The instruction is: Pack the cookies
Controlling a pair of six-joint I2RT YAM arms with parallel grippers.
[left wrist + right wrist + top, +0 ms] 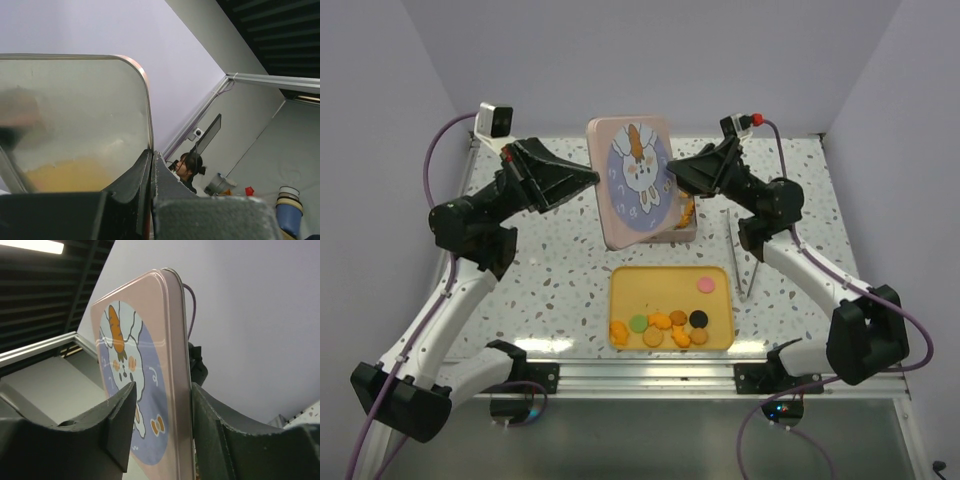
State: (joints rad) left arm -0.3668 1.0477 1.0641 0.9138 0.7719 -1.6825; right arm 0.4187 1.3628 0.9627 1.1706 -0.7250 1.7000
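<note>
I see the cookies (669, 325), mostly orange with green, black and pink discs, in the yellow tray (620, 280); more show in the tin (686, 233). The left gripper (590, 181) clamps one side edge of the upright lid (632, 180) and the right gripper is closing on the other, just beyond the tray's far rim.

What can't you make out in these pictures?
Box: in the top view the lid covers most of it, so its fill is unknown.
Tray and cookies: outside both wrist views.
Lid's inner face, left wrist view: only a blurred reflection.
Rod beside the tray: too thin to identify.
</note>
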